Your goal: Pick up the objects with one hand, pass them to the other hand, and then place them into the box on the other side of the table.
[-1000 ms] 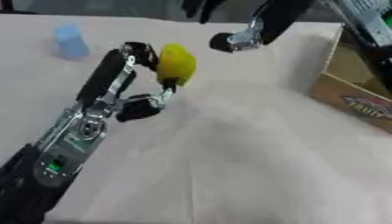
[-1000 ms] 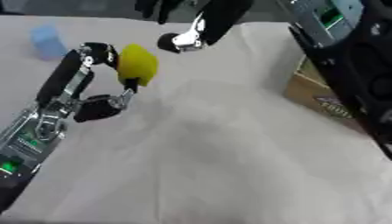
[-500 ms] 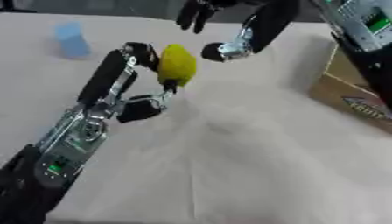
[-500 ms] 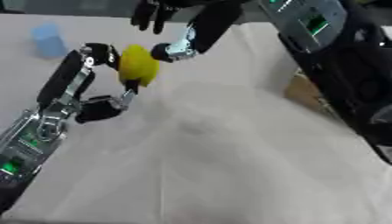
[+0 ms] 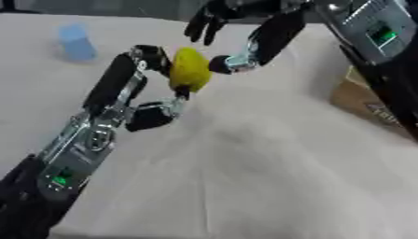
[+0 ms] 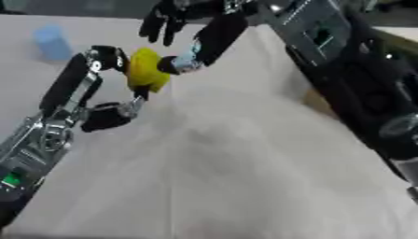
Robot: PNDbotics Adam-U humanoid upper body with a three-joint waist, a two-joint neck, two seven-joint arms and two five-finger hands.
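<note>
Yellow object point(image 5: 189, 70) held above the table point(image 5: 269, 177) at about 11 o'clock.
Left hand point(image 5: 151, 84) curls its fingers around it; right hand point(image 5: 245, 42), fingers spread wide, nears its 3 o'clock side; box point(image 5: 367, 102) at 3 o'clock.

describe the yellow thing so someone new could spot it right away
Start at the pale cloth-covered table and follow the left hand up from the lower left. Its fingers curl round the yellow object, rounded and bright, unlike the light blue block standing alone far left.
</note>
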